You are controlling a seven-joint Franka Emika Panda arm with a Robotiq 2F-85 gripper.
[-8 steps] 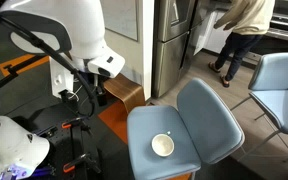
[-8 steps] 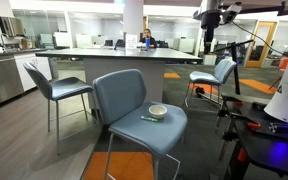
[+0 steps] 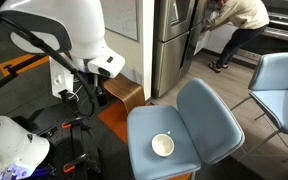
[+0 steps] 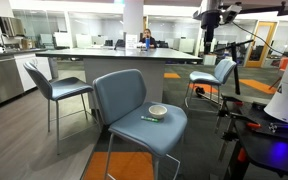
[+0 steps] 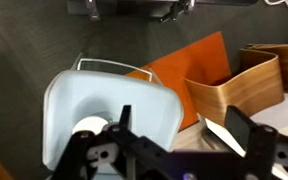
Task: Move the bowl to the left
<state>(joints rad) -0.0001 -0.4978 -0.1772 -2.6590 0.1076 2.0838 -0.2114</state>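
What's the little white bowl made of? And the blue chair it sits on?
The bowl looks like glazed ceramic or hard plastic: smooth, white, evenly rounded; too small to tell which. The chair seems padded, covered in matte blue-grey fabric or vinyl, showing no shine.

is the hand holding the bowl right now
No, the bowl sits on the blue-grey chair seat, and in the wrist view the hand is open with nothing between its fingers.
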